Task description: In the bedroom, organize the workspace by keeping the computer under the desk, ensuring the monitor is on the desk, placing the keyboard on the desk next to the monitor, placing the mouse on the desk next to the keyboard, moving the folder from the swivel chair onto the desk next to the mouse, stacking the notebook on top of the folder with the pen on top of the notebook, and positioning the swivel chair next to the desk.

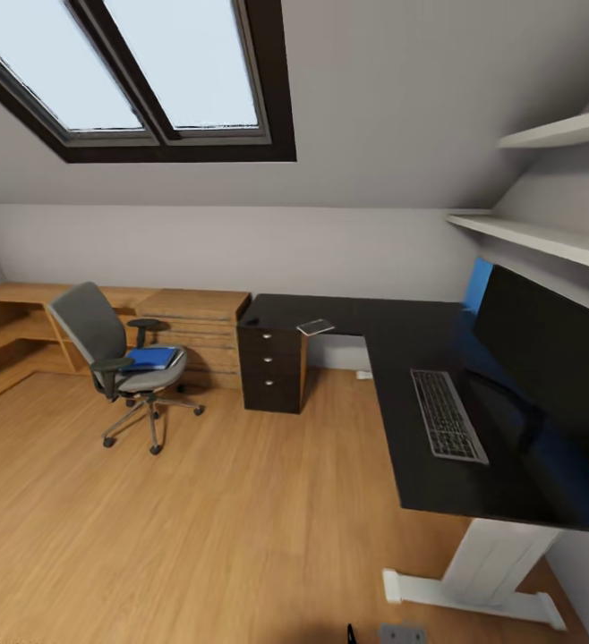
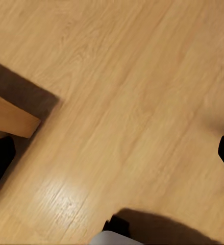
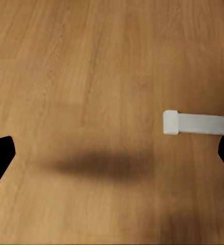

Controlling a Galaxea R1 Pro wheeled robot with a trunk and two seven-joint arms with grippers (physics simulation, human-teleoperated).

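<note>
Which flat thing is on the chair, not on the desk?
The bright blue folder. It lies on the swivel chair seat, while the grey notebook and the keyboard lie on the black desk.

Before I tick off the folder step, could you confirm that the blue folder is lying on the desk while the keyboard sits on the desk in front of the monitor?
Not quite: the blue folder lies on the seat of the swivel chair, not on the desk, as the head view shows. The keyboard does sit on the desk in front of the monitor.
</note>
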